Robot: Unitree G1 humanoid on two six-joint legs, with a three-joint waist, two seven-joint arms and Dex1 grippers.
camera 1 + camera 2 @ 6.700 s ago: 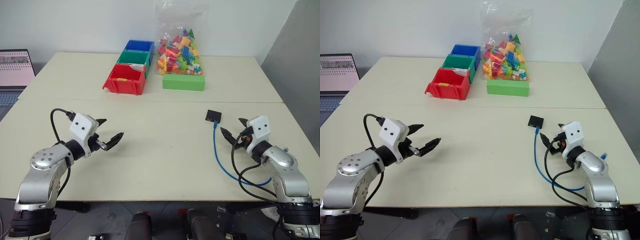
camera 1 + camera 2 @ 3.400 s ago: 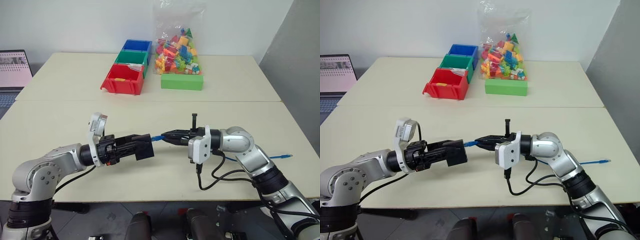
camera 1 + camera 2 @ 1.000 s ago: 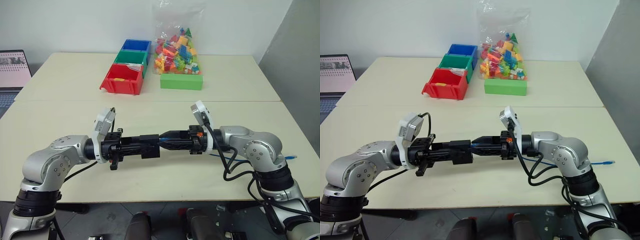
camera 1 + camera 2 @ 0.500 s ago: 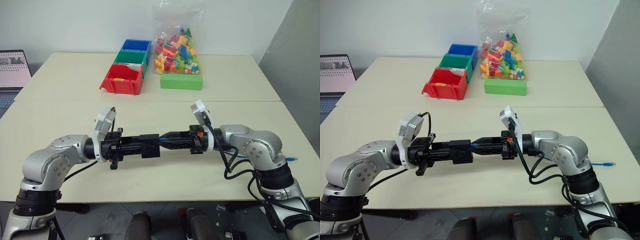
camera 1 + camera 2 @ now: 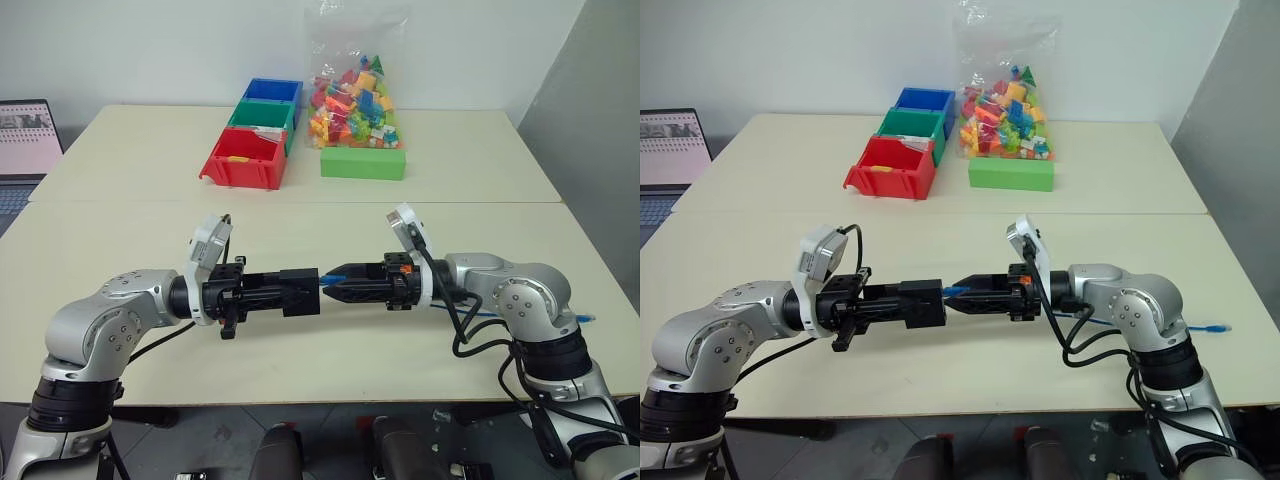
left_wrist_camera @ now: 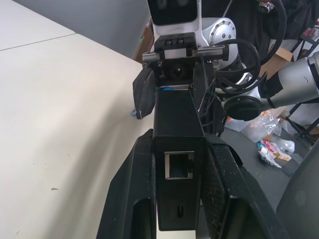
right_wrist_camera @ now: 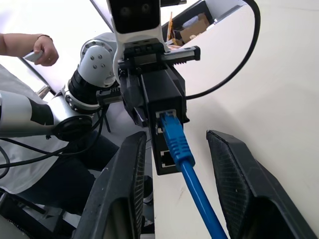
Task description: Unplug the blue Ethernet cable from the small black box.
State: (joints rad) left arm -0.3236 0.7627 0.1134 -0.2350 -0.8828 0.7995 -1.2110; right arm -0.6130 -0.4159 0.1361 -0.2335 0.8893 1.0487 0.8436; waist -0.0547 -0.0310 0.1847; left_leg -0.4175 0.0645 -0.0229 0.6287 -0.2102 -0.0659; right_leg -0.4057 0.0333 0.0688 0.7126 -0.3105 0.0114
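My left gripper (image 5: 300,291) is clamped on the small matte-black rectangular box (image 7: 162,102), held level above the table. My right gripper (image 7: 174,149) faces it with fingers spread either side of the thin bright-blue Ethernet cable (image 7: 192,184), gripping nothing. The plug sits in the box's port. Its axis runs along the line between my hands, so pulling rightward should free it.

box (image 5: 299,291) left of cable (image 7: 180,149)
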